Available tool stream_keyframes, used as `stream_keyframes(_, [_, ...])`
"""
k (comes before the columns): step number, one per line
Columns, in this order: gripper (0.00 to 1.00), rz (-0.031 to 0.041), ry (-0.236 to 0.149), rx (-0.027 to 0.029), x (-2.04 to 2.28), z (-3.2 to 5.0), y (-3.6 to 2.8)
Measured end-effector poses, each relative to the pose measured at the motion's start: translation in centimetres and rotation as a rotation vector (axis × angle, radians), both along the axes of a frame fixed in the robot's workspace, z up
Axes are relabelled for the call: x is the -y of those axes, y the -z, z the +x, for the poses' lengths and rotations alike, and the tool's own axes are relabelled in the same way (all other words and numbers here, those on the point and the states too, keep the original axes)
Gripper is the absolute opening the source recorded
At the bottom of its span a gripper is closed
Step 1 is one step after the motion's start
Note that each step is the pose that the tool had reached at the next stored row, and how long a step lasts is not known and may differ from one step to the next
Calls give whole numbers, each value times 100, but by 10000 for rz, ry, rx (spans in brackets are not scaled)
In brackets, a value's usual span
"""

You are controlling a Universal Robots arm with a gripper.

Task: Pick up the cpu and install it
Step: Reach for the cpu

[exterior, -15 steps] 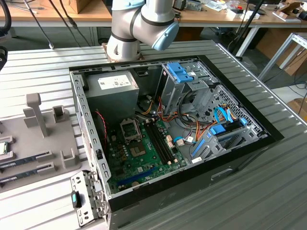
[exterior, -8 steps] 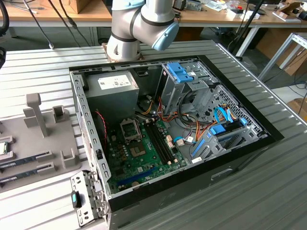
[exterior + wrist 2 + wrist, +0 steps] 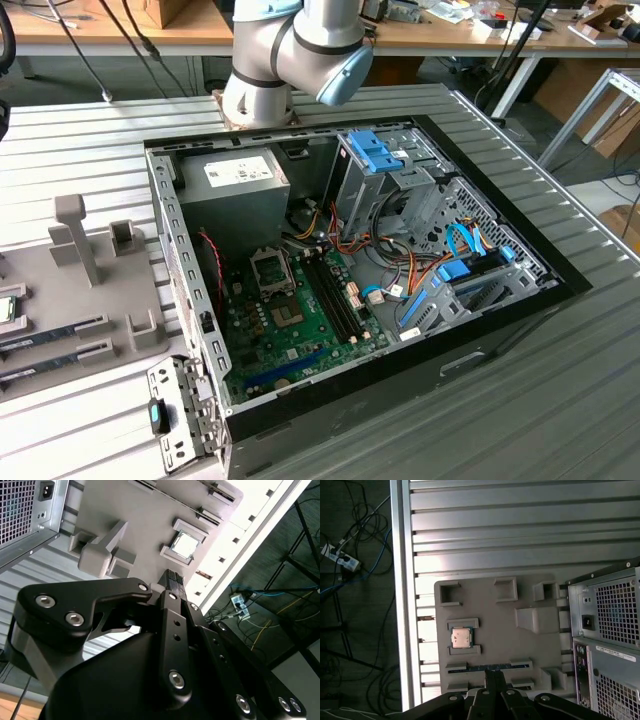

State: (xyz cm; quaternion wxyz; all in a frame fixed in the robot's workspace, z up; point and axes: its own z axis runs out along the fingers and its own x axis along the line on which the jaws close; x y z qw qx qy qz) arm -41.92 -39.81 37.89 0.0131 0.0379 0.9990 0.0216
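**Cpu in its tray pocket; gripper clenched on nothing**

Item: cpu [image 3: 461,638], a flat square chip with a silver-grey top and a thin green rim. It lies flat between two low brackets of a grey holder tray [image 3: 495,615], and shows the same way in the second wrist view [image 3: 183,545]. Nothing touches it.

Tool: gripper [image 3: 493,674], black, with its fingers pressed together and nothing between them, as seen in both wrist views [image 3: 173,575]. It hangs above the tray, apart from the cpu. In the first wrist view its tips overlap a memory stick [image 3: 470,667] lying in a long slot next to the cpu's pocket.

Setting, exterior view: the tray [image 3: 100,330] sits on the slatted metal table [image 3: 560,380] at nine o'clock of the open computer case [image 3: 190,260]. The robot arm [image 3: 290,50] rises at twelve o'clock of the case. Inside the case, the power supply [image 3: 235,185] sits at eleven o'clock. The green motherboard [image 3: 300,330] lies toward seven o'clock, with its square socket [image 3: 272,268] at its twelve o'clock end. The cpu is not yet installed.
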Motion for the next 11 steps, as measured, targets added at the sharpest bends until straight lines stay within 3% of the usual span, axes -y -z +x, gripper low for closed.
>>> stream_keyframes(11, [11, 0, 0, 1, 0, -16, 11])
